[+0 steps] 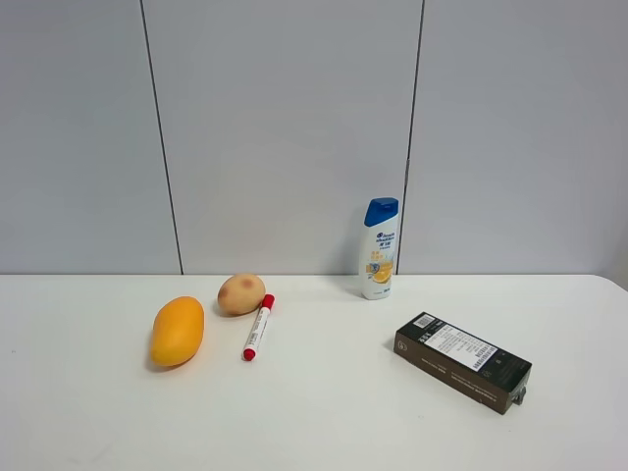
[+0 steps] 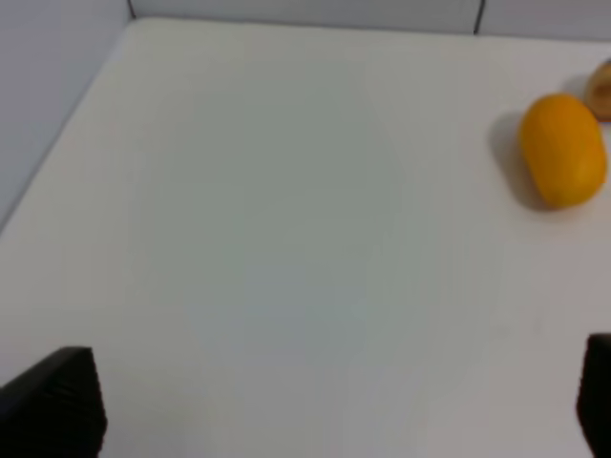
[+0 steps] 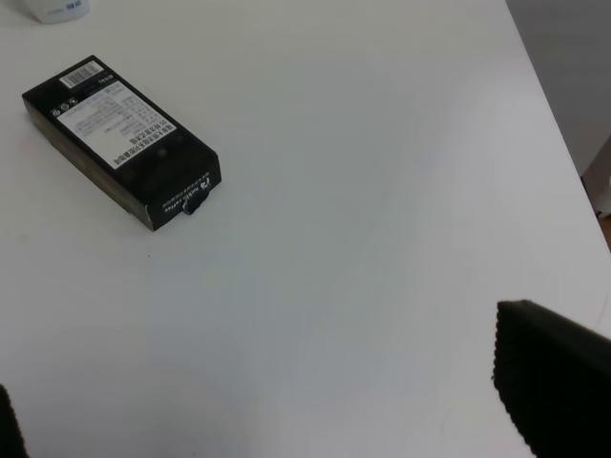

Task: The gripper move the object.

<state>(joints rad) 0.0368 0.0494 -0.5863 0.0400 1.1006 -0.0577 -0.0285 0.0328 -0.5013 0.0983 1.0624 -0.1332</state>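
The orange-yellow mango [image 1: 178, 331] lies on the white table [image 1: 324, 422] at the left, next to a tan potato [image 1: 240, 293] and a red-and-white marker [image 1: 259, 327]. In the left wrist view the mango [image 2: 562, 149] lies far ahead and to one side of my left gripper [image 2: 325, 401], which is open and empty, its black fingertips [image 2: 57, 405] wide apart. My right gripper [image 3: 277, 410] is also open and empty over bare table, one black fingertip [image 3: 549, 382] showing large. Neither gripper shows in the exterior view.
A white shampoo bottle with a blue cap [image 1: 379, 248] stands at the back. A black box with a white label [image 1: 462, 361] lies at the right; it also shows in the right wrist view [image 3: 121, 139]. The table's right edge [image 3: 563, 143] is close to my right gripper.
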